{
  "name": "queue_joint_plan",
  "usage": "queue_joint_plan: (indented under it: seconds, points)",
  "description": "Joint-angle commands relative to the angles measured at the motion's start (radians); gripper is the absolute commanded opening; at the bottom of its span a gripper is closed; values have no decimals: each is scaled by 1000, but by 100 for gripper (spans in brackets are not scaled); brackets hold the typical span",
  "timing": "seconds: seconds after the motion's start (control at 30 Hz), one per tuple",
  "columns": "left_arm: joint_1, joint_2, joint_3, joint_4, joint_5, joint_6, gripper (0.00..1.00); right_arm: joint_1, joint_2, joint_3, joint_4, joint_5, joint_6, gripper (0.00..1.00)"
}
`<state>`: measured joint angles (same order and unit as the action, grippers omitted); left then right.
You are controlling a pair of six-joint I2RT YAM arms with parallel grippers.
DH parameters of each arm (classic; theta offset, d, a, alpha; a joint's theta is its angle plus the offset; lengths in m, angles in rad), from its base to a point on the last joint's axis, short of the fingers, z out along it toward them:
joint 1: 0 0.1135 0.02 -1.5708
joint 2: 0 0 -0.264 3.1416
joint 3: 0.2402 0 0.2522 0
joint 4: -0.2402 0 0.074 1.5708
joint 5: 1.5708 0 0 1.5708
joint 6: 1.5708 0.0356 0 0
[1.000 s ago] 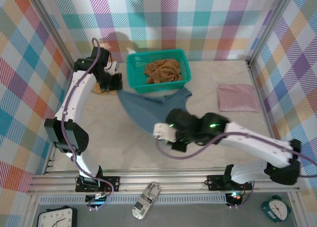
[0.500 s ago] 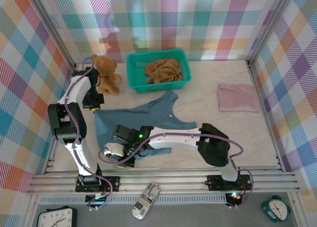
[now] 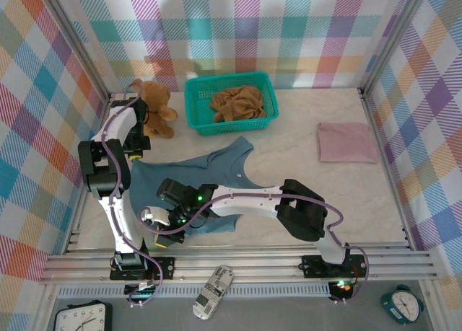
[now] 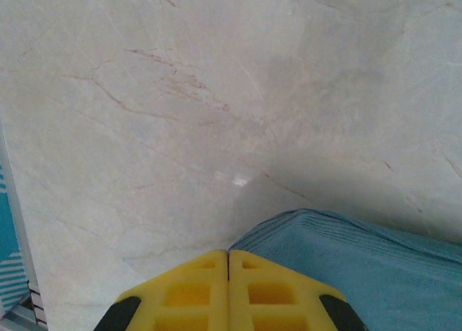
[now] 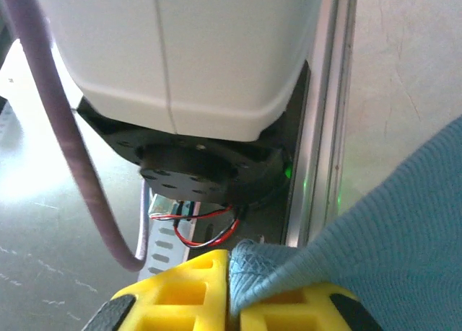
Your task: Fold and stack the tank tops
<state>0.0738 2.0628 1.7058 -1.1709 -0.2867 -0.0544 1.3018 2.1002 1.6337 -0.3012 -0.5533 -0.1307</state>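
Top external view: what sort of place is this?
Probably a staged robot test cell, not a home: bright plaid panel walls box in a pale marble-look tabletop, and an aluminium rail along the near edge carries two white robot arms.

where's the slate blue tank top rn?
In the top external view, the slate blue cloth tank top lies left-centre on the table, in front of the teal plastic mesh basket and brown plush teddy bear.

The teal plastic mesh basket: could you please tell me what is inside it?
A crumpled ochre brown cloth tank top lies inside the teal plastic mesh basket. It covers most of the basket floor, so anything beneath it cannot be seen.
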Motion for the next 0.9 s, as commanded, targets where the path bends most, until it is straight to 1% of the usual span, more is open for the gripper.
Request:
queue_joint_plan:
  seconds: [0.0,0.07,0.17,0.2,0.23,0.27,0.33,0.37,0.43,0.47,0.5,0.53,0.57,0.63,0.73,0.8,0.87]
  points:
    - [15,11,8,-1,-26,14,7,-1,86,54,-47,7,-26,21]
    - [15,14,5,-9,-63,15,8,-4,98,63,-30,-57,-18,36]
    - [18,9,0,-20,-110,14,9,-21,32,-18,37,-63,14,47]
    - [18,5,2,-20,-123,12,10,-32,7,-43,41,-62,24,49]
    - [18,3,12,-28,-134,11,15,-54,-25,-83,37,-54,25,49]
    - [18,-4,16,-32,-136,10,20,-78,-73,-131,44,-35,70,50]
    - [18,-20,23,-39,-135,8,26,-134,-154,-239,44,36,133,51]
    - [18,-30,25,-47,-132,7,31,-170,-190,-283,18,59,164,51]
    - [17,-52,30,-71,-112,4,40,-222,-268,-385,-13,171,254,52]
    - [18,-66,32,-84,-102,-2,44,-254,-305,-433,-32,190,272,52]
    - [18,-84,30,-92,-83,-7,46,-275,-334,-469,-57,234,297,52]
    - [18,-108,24,-99,-43,-12,47,-296,-359,-500,-99,293,328,53]
    - [18,-136,9,-99,18,-23,48,-323,-380,-524,-130,313,343,54]
    - [18,-193,-49,-82,164,-47,49,-362,-417,-586,-130,348,392,54]
    - [11,-254,-164,-52,374,-89,49,-393,-421,-624,-145,379,392,56]
    - [3,-287,-251,-27,462,-109,48,-420,-406,-632,-169,410,390,56]
    - [-7,-311,-323,-10,492,-113,48,-458,-404,-658,-170,437,410,56]
